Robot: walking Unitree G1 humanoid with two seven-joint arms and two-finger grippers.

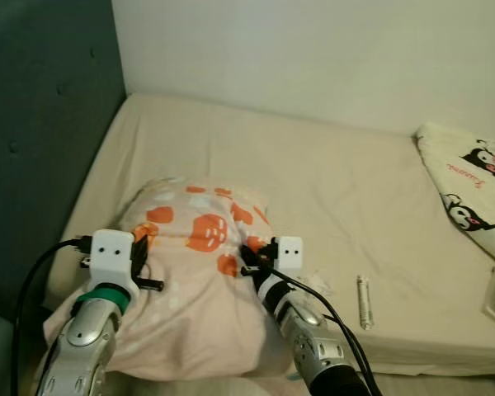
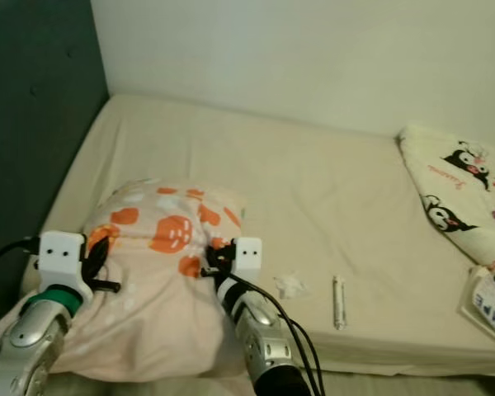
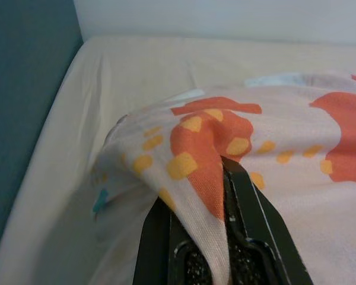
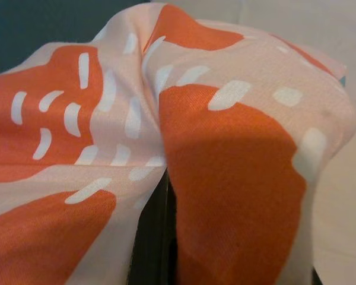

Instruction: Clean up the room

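Note:
A pale pink pillow (image 1: 194, 272) with orange prints lies at the near left corner of the bed (image 1: 313, 181). My left gripper (image 1: 140, 260) is shut on a fold of the pillow's cover at its left side; in the left wrist view the cloth (image 3: 207, 160) is pinched between the black fingers (image 3: 255, 219). My right gripper (image 1: 249, 257) is shut on the cover at the pillow's right side, and in the right wrist view the orange-printed cloth (image 4: 225, 178) drapes over the fingers.
A cream blanket (image 1: 470, 177) with black cartoon figures lies at the bed's right edge. A small silver tube (image 1: 364, 301) and a crumpled white scrap (image 2: 290, 285) rest on the sheet near the front. A printed packet (image 2: 491, 304) sits at the right. A dark teal headboard (image 1: 41, 124) stands left.

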